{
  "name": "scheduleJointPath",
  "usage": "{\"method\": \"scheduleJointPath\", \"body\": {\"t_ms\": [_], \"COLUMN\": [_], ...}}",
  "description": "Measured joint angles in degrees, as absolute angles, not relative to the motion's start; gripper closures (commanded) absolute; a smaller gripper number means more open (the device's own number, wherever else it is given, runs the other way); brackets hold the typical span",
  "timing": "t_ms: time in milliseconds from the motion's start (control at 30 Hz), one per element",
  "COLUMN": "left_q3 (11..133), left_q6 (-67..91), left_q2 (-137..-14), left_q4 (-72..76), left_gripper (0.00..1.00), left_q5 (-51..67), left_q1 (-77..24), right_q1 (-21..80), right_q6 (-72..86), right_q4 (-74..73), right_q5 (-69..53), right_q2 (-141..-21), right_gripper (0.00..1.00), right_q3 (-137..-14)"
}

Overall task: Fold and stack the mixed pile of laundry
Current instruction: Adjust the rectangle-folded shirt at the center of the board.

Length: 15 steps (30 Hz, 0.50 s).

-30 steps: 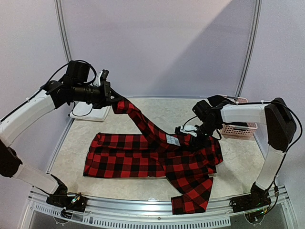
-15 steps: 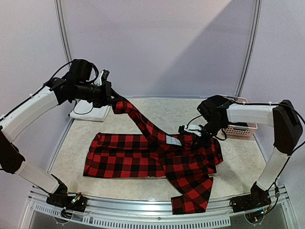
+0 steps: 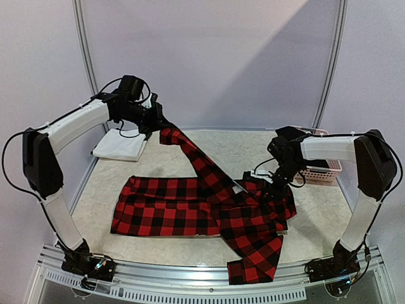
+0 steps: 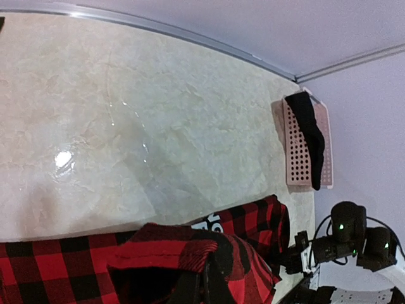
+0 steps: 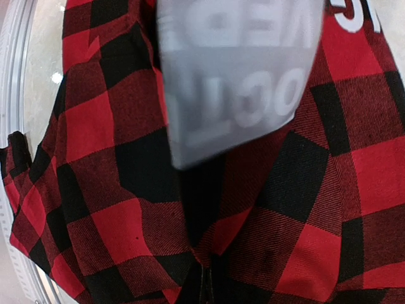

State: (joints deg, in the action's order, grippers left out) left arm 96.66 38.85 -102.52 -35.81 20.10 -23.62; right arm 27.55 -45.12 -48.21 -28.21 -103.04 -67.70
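The red-and-black checked flannel shirt [image 3: 190, 212] lies spread over the table, one sleeve hanging off the front edge. My left gripper [image 3: 159, 125] is shut on the end of the other sleeve [image 4: 183, 253] and holds it raised and stretched at the back left. My right gripper [image 3: 276, 189] is shut on the shirt's collar area by the white label [image 5: 237, 82] at the right. A folded white cloth [image 3: 120, 145] lies at the back left. A dark piece [image 4: 310, 139] hangs over the pink basket.
The pink perforated basket [image 3: 319, 172] stands at the right edge, behind my right arm. The flat white wall closes off the back. The metal rail [image 3: 190, 288] runs along the front edge.
My left gripper has carried the sleeve end right and toward the back, pulling the sleeve tighter. My right gripper has shifted slightly right and down on the collar.
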Motion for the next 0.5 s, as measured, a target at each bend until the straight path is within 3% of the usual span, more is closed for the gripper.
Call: {"method": "scheduleJointPath", "body": {"t_ms": [33, 133, 300, 500], "left_q3": [97.4, 99.2, 97.5, 91.9], "left_q6": [39.1, 39.9, 38.1, 24.6], "left_q2": [-104.1, -108.0, -109.2, -107.4], "left_q4": [-35.8, -33.9, -29.5, -28.4], "left_gripper": [0.73, 0.52, 0.45, 0.43], "left_q5": [20.4, 21.6, 20.0, 17.6], "left_q1": [-22.7, -20.2, -18.4, -19.1], "right_q1": [27.2, 26.4, 25.9, 25.8], "right_q6": [-45.3, -45.5, -45.3, -45.0], "right_q4": [-48.6, -49.3, -50.0, -50.0], "right_q5": [-28.6, -29.2, -29.3, -29.3], "right_q2": [-103.5, -104.1, -105.0, -106.1], "right_gripper": [0.99, 0.96, 0.94, 0.93], "right_q3": [-67.9, -68.2, -68.9, -69.1]}}
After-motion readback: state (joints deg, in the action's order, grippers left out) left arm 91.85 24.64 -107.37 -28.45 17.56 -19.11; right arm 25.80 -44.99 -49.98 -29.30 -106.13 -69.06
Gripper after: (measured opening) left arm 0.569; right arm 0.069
